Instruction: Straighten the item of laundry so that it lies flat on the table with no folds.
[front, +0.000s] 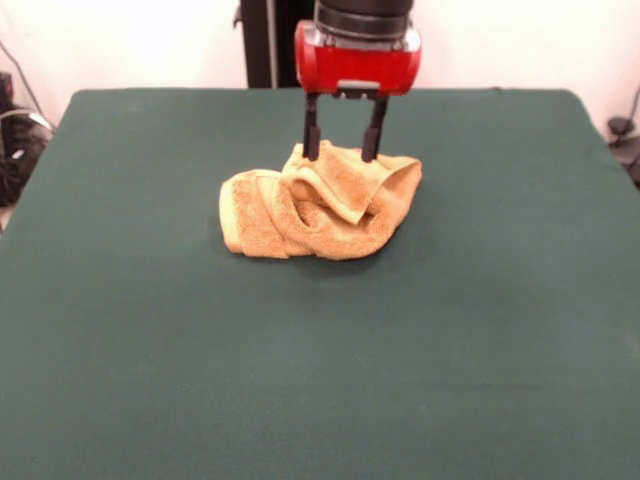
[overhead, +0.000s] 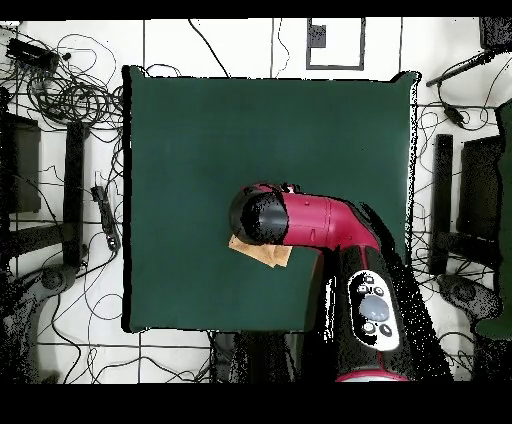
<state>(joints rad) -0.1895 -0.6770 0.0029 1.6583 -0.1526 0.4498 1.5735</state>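
The golden-orange towel (front: 320, 205) lies crumpled in a heap with several folds on the dark green table (front: 320, 370), a little behind the table's middle. My gripper (front: 341, 153) hangs high over the heap. Its two black fingers (front: 312, 135) are spread apart, with their tips in the air above the towel. Nothing is held between them. In the overhead view the arm's red and black head (overhead: 270, 217) covers most of the towel (overhead: 262, 252); only a small orange corner shows below it.
The table's edges (overhead: 128, 200) are far from the towel on every side. Cables and stands (overhead: 70, 120) lie on the floor around the table. The black pedestal (front: 265, 40) stands behind the far edge.
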